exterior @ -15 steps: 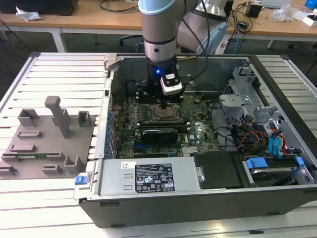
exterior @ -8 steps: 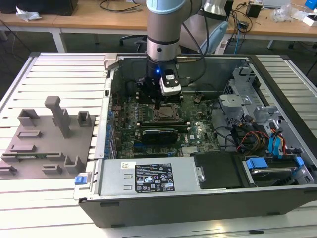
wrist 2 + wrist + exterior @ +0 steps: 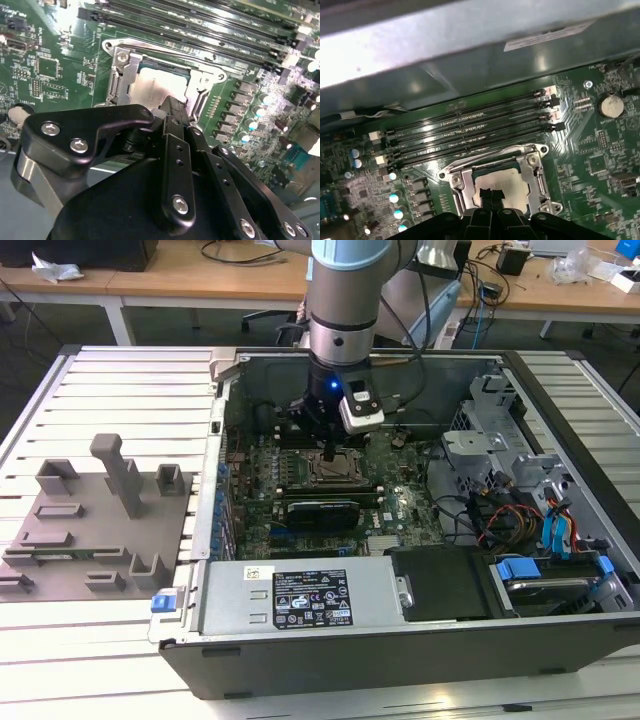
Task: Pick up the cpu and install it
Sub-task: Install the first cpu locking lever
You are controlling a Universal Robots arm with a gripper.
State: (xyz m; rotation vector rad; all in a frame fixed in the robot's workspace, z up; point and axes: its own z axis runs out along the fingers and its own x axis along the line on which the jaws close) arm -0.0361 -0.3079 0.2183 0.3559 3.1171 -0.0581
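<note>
Wooden desks (image 3: 150,280) are standing behind the slatted table (image 3: 100,380) where the open computer case (image 3: 400,640) is lying, and the gripper (image 3: 172,107), fingers pressed together, is touching down on the cpu (image 3: 150,87) that is sitting inside the socket frame (image 3: 535,172) on the motherboard (image 3: 600,165).

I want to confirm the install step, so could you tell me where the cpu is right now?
In both wrist views the cpu lies inside the socket frame on the motherboard, beside the memory slots, with the gripper right above it.
</note>
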